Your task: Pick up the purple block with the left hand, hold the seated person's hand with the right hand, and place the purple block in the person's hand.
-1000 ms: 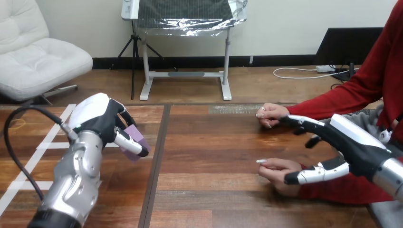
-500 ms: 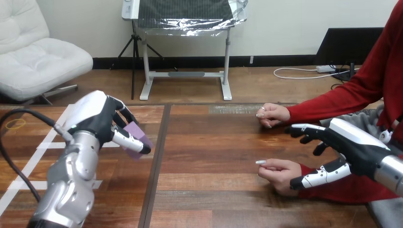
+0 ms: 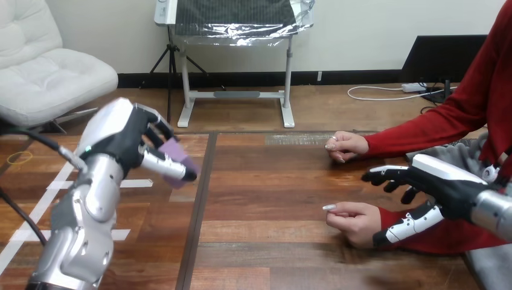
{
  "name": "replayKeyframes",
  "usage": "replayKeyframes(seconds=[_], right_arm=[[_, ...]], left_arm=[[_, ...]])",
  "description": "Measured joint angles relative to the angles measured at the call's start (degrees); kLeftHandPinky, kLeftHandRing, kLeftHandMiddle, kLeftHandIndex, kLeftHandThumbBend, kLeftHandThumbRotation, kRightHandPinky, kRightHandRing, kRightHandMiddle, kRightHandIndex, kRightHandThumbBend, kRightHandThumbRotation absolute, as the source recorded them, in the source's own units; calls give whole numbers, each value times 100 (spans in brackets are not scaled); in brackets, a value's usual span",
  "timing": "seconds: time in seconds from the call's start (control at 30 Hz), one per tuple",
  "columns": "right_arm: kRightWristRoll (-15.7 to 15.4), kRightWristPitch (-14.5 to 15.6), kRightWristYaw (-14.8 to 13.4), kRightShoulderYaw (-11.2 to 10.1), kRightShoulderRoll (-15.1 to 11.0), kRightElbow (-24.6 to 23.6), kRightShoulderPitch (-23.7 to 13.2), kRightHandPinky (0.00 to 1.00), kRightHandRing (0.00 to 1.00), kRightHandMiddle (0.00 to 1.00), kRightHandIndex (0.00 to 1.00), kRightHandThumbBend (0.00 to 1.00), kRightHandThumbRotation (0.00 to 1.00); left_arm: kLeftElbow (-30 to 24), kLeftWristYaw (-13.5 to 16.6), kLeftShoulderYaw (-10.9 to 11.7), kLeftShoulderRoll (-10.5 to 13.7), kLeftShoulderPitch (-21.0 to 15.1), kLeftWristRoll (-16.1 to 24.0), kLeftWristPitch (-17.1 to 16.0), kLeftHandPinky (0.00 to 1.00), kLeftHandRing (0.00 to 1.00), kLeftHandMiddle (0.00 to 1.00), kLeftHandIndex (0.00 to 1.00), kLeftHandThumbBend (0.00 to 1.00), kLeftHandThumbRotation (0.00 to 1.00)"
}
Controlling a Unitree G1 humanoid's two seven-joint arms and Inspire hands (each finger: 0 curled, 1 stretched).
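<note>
Brown wood-grain table [image 3: 272, 181]; purple block [image 3: 177, 149]; red sleeve [image 3: 435, 127].

table [image 3: 290, 199]: glossy wood planks | forearm [image 3: 84, 223]: shiny metal | purple block [image 3: 179, 152]: matt

Tilted purple block [image 3: 177, 150] pinched in left robot hand [image 3: 128, 142].

Block [image 3: 179, 152] in left hand [image 3: 121, 142]; right hand [image 3: 444, 187] beside person's nearer hand [image 3: 353, 220].
</note>
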Motion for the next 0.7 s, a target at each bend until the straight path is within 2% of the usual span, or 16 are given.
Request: replayKeyframes(seconds=[0.43,0.7], right_arm=[[-165,188,19,400,-94,606,-548,69,82,86,87,100,24],[-402,254,-98,625,-205,871,-764,70,84,86,87,100,24]], left_arm=[[-663,-313,143,125,0,-36,104,28,35,42,43,79,0],[-791,-401,261,186,0,-111,111,29,36,42,43,80,0]])
